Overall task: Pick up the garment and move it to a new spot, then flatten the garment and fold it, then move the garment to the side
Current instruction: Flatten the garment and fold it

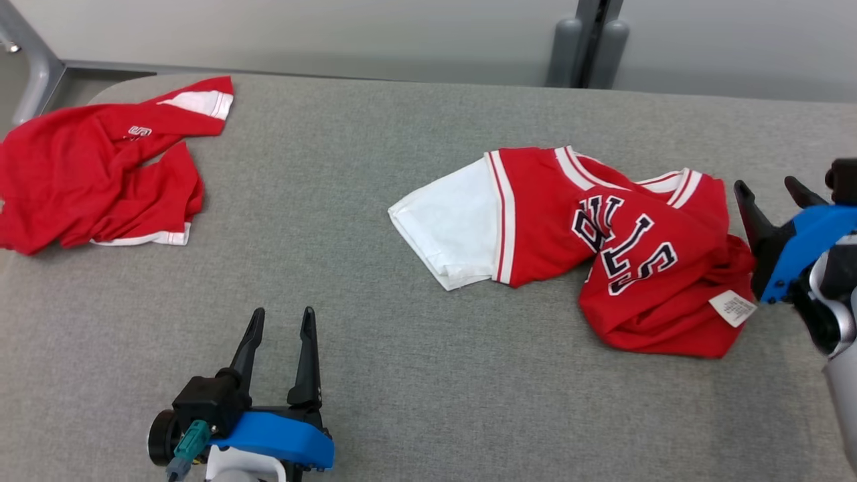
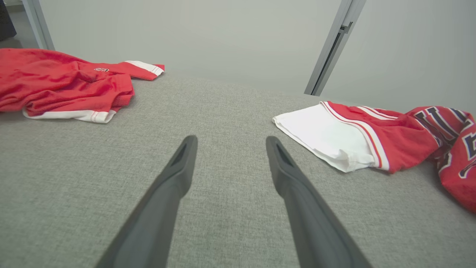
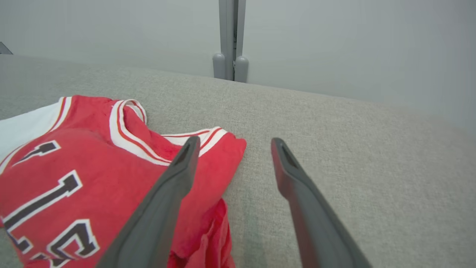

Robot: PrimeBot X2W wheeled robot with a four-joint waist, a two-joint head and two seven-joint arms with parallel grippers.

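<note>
The garment is a red jersey with dark white-edged letters, white trim and a white sleeve, lying crumpled at the table's centre right. It shows too in the left wrist view, garment, and in the right wrist view, garment. My right gripper hovers open just off its right edge; in its own view the right gripper has one finger over the cloth's edge and bare table in the gap. My left gripper stands open near the front left, and the left gripper has only grey table between its fingers.
A second red garment with white trim lies bunched at the table's back left, also seen as red garment. The grey fabric table ends at a pale wall with a vertical metal post behind it.
</note>
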